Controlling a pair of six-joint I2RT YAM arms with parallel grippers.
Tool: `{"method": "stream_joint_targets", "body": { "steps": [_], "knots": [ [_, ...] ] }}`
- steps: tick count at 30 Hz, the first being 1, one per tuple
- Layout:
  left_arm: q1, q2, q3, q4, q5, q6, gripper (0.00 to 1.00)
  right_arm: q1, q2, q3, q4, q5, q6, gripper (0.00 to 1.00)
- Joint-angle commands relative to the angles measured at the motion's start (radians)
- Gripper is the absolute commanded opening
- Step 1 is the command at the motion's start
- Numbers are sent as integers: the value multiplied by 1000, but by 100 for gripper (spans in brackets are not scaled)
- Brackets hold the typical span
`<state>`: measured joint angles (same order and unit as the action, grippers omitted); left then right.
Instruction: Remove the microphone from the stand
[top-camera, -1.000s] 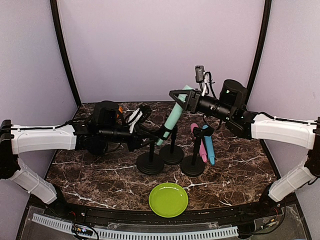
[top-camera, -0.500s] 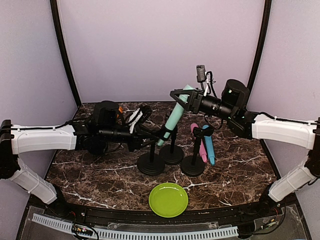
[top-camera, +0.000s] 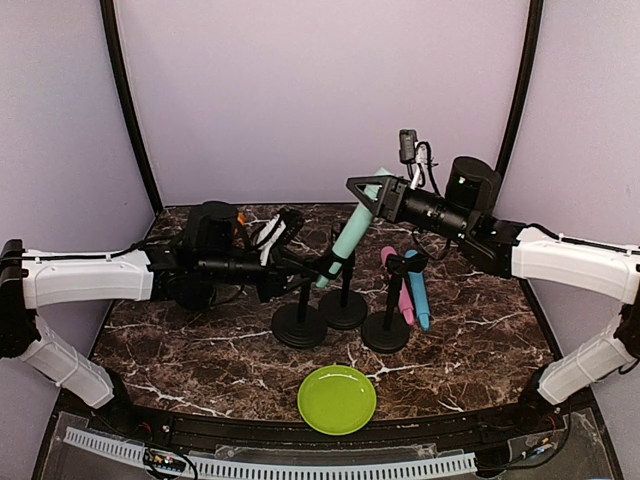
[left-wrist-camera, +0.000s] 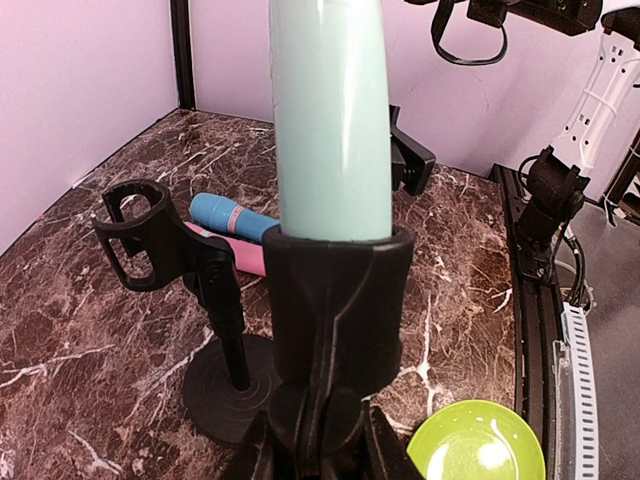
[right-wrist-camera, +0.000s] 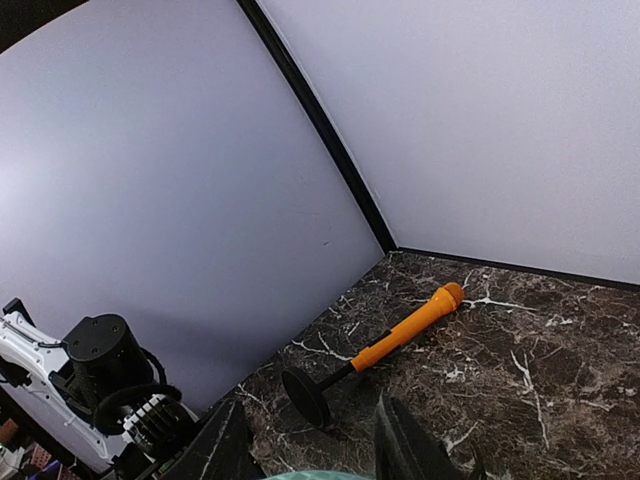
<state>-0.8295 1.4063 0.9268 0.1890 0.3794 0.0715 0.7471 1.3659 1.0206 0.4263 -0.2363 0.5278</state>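
At the middle of the marbled surface, the teal microphone sits tilted in the clip of a black stand. Its lower end is seated in the holder and its head leans up toward the right. The left gripper is clamped nearly shut on the stand just under the clip. The right gripper is partly closed around the microphone's head. A pink microphone and a blue microphone lie on the surface by a second stand. A green plate lies nearer the front edge.
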Motion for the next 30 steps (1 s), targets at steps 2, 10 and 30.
{"method": "stream_joint_targets", "body": {
  "steps": [2, 10, 30],
  "knots": [
    [17, -36, 0, -59, -19, 32, 0, -54, -53, 37, -31, 153, -75, 0],
    [17, -36, 0, -59, 2, 32, 0, -53, -72, 4, 46, 20, -100, 0],
    [17, -40, -2, -60, 10, 37, 0, -54, -131, -79, 209, -100, -115, 0]
  ]
}}
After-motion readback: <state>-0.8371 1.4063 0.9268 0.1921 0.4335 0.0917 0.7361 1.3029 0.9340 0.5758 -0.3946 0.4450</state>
